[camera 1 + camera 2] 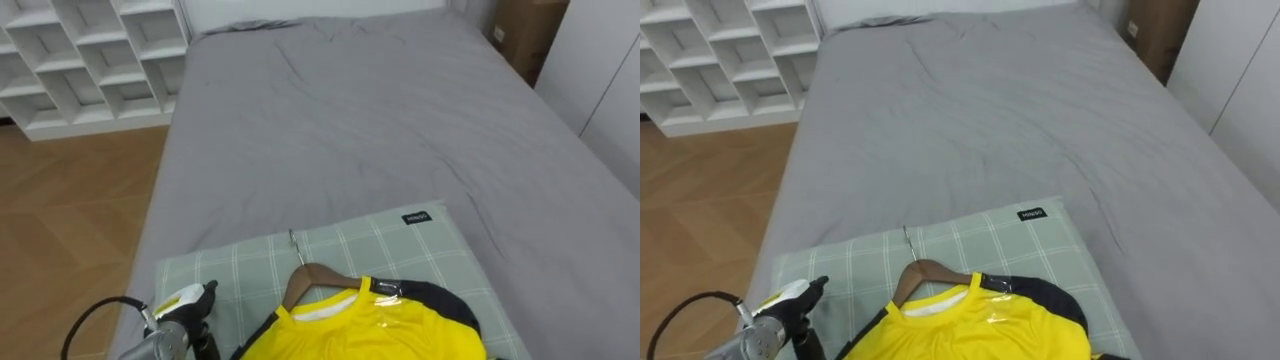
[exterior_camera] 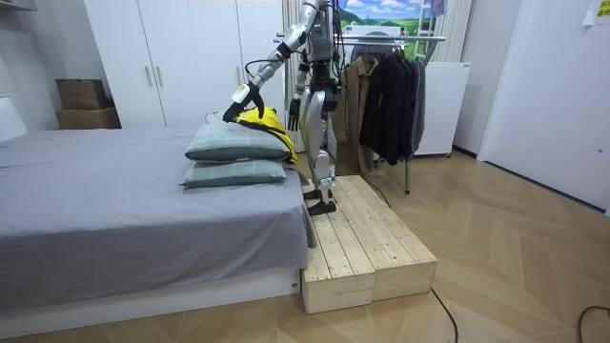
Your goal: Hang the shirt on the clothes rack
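Silver-grey shells cover the arms and legs, with dark joints between. A black cable loops from the left forearm. The left hand (image 1: 185,302) is black, its back white and yellow.

A yellow shirt (image 1: 370,330) with a white inner collar and a black patch at one shoulder lies spread on a green checked pillow (image 1: 400,245) at the near end of the grey bed (image 1: 350,120). It sits on a wooden hanger (image 1: 315,277), whose metal hook (image 1: 294,243) lies on the pillow, pointing up the bed.
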Robot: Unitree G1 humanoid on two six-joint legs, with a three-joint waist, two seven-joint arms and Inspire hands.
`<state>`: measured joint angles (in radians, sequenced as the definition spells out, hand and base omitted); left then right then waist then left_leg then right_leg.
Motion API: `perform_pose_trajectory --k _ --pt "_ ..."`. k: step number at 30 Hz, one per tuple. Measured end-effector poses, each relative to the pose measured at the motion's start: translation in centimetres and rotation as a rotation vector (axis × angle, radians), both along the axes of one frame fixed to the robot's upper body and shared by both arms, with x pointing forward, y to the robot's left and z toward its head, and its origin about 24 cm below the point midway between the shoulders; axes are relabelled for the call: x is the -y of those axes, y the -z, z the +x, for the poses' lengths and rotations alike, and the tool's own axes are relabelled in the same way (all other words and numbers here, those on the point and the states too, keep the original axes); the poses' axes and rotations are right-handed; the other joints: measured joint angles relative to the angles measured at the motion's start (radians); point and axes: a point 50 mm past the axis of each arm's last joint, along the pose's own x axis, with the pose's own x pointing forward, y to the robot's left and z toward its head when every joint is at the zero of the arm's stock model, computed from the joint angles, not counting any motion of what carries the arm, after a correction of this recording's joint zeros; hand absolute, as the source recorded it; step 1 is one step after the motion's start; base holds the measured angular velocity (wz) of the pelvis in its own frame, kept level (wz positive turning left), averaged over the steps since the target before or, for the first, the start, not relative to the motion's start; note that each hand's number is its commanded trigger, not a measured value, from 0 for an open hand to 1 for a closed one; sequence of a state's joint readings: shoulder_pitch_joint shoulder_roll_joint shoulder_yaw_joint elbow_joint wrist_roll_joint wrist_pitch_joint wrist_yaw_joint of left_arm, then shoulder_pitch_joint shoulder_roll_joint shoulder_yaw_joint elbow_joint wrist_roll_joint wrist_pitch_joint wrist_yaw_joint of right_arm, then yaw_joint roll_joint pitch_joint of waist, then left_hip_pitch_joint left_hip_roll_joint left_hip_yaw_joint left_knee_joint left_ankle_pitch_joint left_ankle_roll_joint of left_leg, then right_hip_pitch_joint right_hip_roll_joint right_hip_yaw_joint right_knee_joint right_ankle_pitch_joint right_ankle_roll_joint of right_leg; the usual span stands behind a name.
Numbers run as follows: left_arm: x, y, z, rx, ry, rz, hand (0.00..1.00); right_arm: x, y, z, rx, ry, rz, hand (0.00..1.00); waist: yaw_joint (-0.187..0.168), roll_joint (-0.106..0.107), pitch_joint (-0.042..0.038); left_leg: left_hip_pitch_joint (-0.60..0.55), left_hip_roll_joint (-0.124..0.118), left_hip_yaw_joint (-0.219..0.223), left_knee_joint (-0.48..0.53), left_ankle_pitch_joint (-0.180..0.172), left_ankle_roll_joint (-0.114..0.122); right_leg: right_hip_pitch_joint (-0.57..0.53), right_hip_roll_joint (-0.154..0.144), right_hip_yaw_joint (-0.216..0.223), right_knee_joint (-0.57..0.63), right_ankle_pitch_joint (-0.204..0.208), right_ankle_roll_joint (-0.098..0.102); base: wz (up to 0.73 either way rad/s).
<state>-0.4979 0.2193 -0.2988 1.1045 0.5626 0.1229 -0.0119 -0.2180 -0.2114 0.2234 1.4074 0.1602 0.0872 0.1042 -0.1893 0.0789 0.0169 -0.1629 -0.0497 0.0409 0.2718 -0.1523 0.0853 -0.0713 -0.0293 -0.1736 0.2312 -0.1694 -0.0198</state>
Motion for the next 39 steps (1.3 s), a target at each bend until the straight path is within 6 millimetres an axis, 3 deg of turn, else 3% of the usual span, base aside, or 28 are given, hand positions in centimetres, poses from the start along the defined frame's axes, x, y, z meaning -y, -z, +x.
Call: perform_pose_trajectory --k 20,28,39 --pt "1.6 0.2 0.0 0.017 0.018 -0.085 0.0 -0.2 0.1 -0.1 0.006 0.022 0.023 0.0 -0.003 -0.008 0.0097 -0.003 -0.001 -0.008 -0.013 0.0 0.0 0.0 0.003 -0.001 -0.011 0.0 0.0 0.0" --pt "1.8 0.3 0.0 0.021 0.017 -0.087 0.0 -0.7 0.1 0.3 0.013 0.018 0.031 0.0 -0.013 -0.028 0.0221 -0.022 -0.003 -0.012 -0.014 0.0 -0.001 -0.022 0.002 -0.004 -0.01 0.0 0.0 0.0" --pt "2.4 0.2 0.1 0.048 0.008 -0.093 0.0 -1.1 -0.1 1.0 0.03 0.012 0.042 0.0 -0.023 -0.03 0.0204 -0.078 0.0 -0.001 0.004 0.001 -0.001 -0.085 0.001 0.001 0.017 0.0 0.0 -0.02"
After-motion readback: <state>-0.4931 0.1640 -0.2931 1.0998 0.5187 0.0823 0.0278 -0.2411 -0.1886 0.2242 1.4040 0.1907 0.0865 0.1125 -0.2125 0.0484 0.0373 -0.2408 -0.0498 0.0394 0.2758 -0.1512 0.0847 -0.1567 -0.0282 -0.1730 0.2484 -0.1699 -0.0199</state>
